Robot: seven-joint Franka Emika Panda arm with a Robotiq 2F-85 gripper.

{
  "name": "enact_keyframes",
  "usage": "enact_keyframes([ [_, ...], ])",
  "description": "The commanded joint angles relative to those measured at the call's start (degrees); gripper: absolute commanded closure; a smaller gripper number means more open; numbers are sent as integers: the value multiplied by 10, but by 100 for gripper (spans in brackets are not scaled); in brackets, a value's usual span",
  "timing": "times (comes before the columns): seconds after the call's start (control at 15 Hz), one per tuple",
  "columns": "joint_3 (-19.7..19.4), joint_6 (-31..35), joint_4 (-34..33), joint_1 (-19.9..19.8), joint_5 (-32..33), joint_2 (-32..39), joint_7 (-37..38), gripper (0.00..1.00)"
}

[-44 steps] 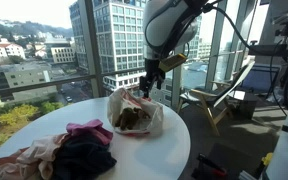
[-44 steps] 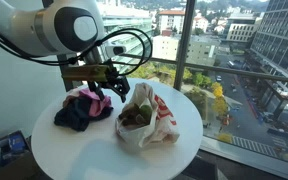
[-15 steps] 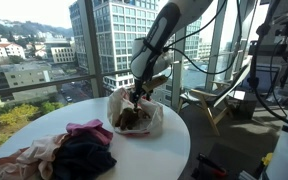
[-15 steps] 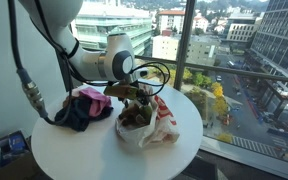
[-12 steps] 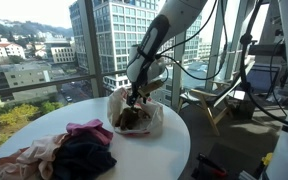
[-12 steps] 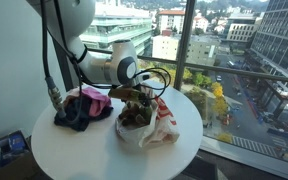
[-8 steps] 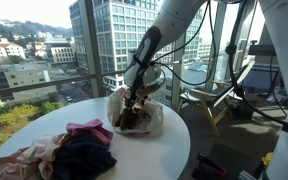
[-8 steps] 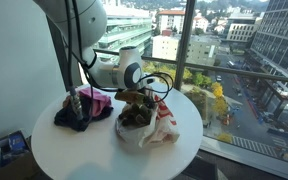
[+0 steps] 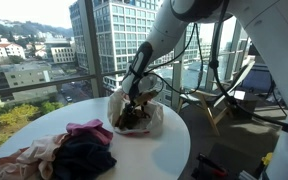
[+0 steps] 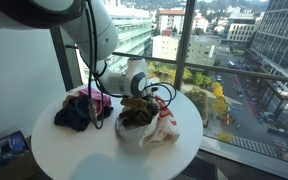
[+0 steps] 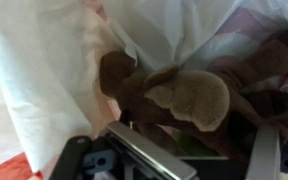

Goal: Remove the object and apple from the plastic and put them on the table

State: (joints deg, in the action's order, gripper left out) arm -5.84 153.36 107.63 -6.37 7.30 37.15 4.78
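Reaching down from its spot above the bag, the claw has sunk into the mouth of the plastic bag on the table. In the wrist view its fingers stand apart. The brown plush toy lies just ahead of them, in line with the gap and not yet gripped. The first pick looks about to begin. The apple can only just be seen; a small green patch of it shows beneath the toy.

The tool is inside the plastic bag on the table.
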Motion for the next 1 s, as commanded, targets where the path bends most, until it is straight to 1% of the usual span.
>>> enact_keyframes([
  [0.0,-6,-28,-41,3,-16,26,-7,34],
  [0.33,-14,-57,-61,4,-18,31,4,73],
  [0.47,-19,-71,-66,6,-16,33,11,87],
  [0.53,-20,-79,-68,6,-17,32,13,95],
  [0.6,-21,-91,-68,7,-18,29,17,99],
  [0.67,-19,-103,-68,5,-20,24,15,100],
  [0.93,-10,-123,-65,4,-35,1,15,100],
])
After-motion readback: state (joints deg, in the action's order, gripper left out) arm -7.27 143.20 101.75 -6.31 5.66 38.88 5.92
